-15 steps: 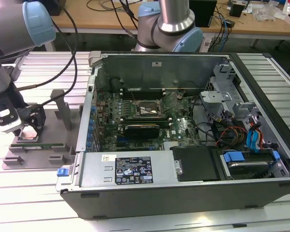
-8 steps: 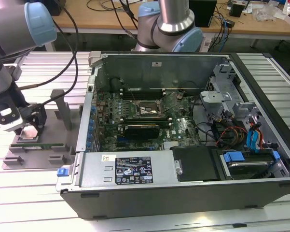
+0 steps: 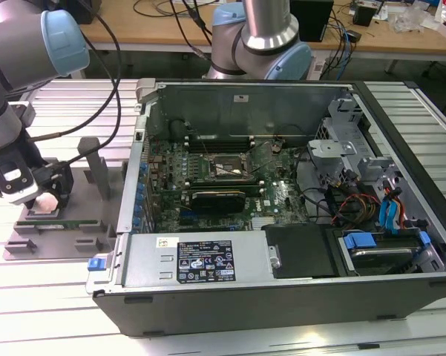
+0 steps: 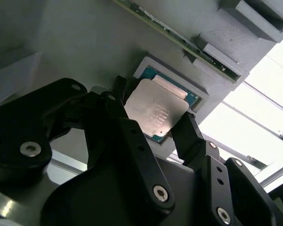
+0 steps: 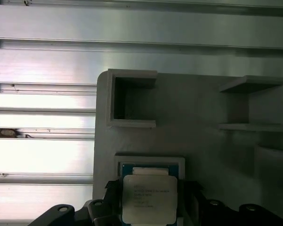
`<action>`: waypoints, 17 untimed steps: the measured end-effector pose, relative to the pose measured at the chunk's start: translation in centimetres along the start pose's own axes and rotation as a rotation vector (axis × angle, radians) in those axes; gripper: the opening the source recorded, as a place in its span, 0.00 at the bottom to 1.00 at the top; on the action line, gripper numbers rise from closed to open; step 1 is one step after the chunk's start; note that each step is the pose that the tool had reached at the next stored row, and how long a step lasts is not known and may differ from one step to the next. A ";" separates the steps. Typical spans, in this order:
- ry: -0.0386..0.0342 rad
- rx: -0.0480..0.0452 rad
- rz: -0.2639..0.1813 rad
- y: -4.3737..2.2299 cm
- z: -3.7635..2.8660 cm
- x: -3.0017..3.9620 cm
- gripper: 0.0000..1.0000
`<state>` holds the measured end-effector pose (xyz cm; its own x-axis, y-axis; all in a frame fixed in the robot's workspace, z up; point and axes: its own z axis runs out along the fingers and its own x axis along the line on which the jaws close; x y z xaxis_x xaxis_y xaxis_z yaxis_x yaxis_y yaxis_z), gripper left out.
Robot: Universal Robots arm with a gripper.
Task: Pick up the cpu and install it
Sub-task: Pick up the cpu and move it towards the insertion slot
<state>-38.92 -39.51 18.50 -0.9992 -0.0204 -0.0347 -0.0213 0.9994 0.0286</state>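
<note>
Black gripper (image 4: 153, 113) part open around the cpu (image 5: 148, 200), fingers just outside two opposite edges, chip at the grey fixture block's (image 5: 202, 113) square recess, beside the open computer case (image 3: 282, 297).

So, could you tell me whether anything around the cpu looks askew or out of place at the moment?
Nothing stands out. The cpu lies flat and square in its recess in the grey fixture, and the gripper is lined up over it rather than off to one side.
</note>
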 end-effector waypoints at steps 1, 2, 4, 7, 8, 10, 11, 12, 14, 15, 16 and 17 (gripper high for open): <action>0.0000 0.0001 0.000 0.00 0.00 0.00 0.66; -0.0004 -0.0002 0.000 0.01 0.03 0.05 0.66; -0.0003 -0.0001 0.000 0.01 0.02 0.22 0.66; -0.0004 -0.0001 0.000 0.01 0.02 0.30 0.66; -0.0003 -0.0002 0.000 0.01 0.03 0.31 0.66; -0.0003 -0.0002 0.000 0.01 0.05 0.31 0.66; -0.0007 -0.0003 0.000 0.01 0.04 0.30 0.66; -0.0005 -0.0003 0.000 0.01 -0.02 0.30 0.66; 0.0039 -0.0004 0.000 0.01 -0.04 0.30 0.66; 0.0046 -0.0006 0.000 0.01 -0.04 0.31 0.66; 0.0049 -0.0007 0.000 0.01 -0.04 0.31 0.66; 0.0049 -0.0007 0.000 0.01 -0.04 0.30 0.66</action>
<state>-39.22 -39.50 18.53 -0.9993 -0.0203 -0.0298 -0.0212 0.9993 0.0293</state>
